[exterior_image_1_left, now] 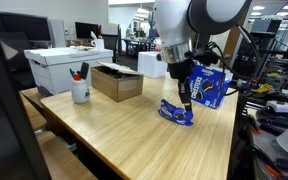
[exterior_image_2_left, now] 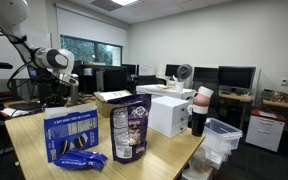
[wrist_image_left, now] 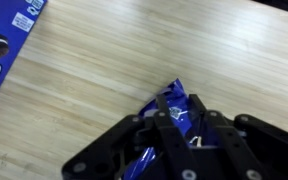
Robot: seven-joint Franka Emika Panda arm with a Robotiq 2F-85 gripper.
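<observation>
Black tool [wrist_image_left: 174, 120] is closing on the blue snack packet [wrist_image_left: 176, 95], jaws still apart, on the wooden table [wrist_image_left: 114, 50]

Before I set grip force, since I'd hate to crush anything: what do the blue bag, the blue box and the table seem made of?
Bag: thin plastic film, glossy; it crinkles and catches the light.
Box: probably printed cardboard; flat faces, straight edges.
Table: light wood or wood-look laminate, fairly matte; grain lines show.
</observation>
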